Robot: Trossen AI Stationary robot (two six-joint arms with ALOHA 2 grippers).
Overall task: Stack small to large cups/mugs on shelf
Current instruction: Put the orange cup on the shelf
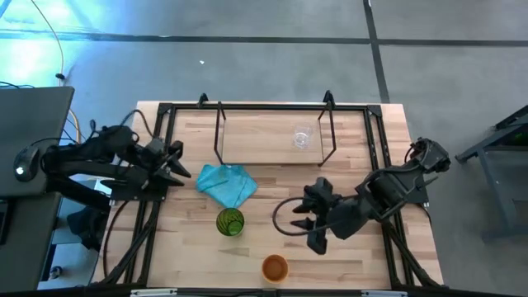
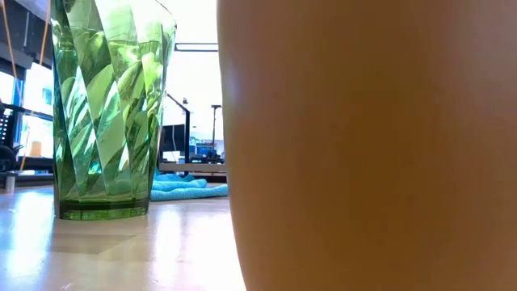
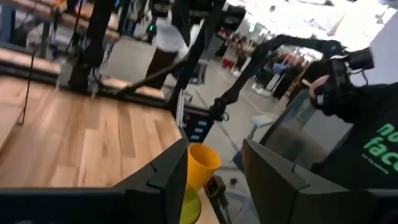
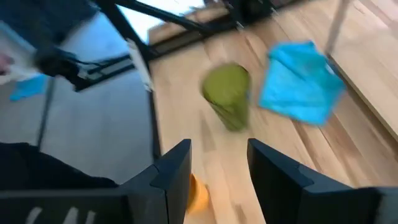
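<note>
so the clear cup (image 1: 302,138) is sitting on the shelf (image 1: 247,142) at the top middle of the high view. green cup (image 1: 230,222) stands lower center, just below the teal cloth (image 1: 226,184), and the orange cup (image 1: 275,267) is near the bottom edge. right gripper (image 1: 311,224) hovers right of the green cup with jaws apart, holding nothing. left gripper (image 1: 175,162) waits at the left, jaws apart too.
</note>
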